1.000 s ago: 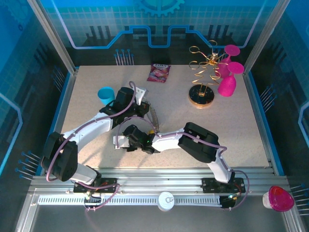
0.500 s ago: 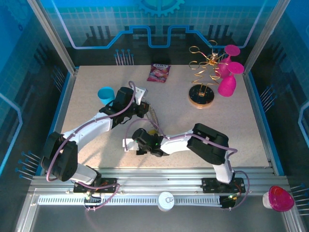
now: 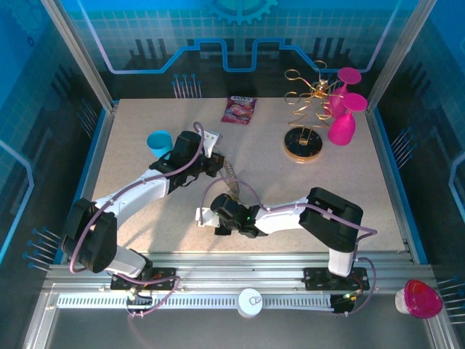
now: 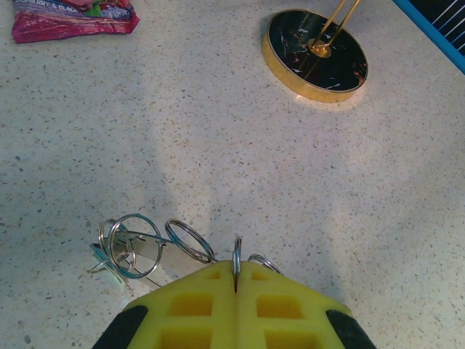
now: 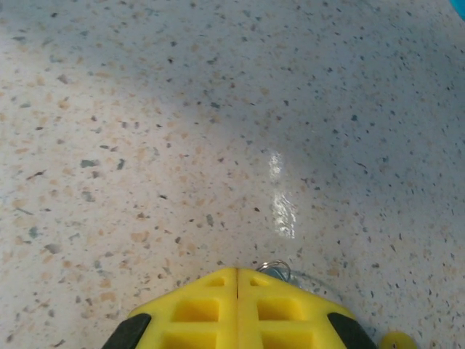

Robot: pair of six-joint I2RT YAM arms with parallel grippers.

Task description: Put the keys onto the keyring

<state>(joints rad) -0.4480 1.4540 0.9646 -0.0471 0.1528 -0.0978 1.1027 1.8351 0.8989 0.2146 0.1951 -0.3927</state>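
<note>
table (image 3: 356,182): pale and speckled. Most of the things sit on it.
left arm (image 3: 138,193): reaches out to the middle of the table. I think it keeps the keyring in one spot so the other arm can work on it.
right arm (image 3: 320,218): bent low along the near side, with its tip pointing left, close to the keyring.
rack (image 3: 305,120): gold, at the far side, well apart from the work and out of the way.
cup (image 3: 159,141): blue, far left, just past the left arm.
packet (image 3: 240,109): pink, flat at the far edge.
left gripper (image 4: 237,270): its yellow pads are squeezed tight on one ring of the keyring. The ring stands on edge between them.
right gripper (image 5: 237,275): its pads are pressed together. A tiny metal loop (image 5: 275,270) peeks out at the tips. I cannot tell if it is pinched or just lies under them.
keyring (image 4: 190,243): a string of thin metal rings in the middle of the table. One ring is in the left pads. The rest trail off to the side, low over the table.
keys: a small blue-green bit (image 4: 107,256) in the last rings may be one. A yellow bit (image 5: 396,340) beside the right gripper may be another. Both are too small to be sure.
change: the right arm has slid to the right, elbow and tip both. The left arm and the keyring have stayed put.
</note>
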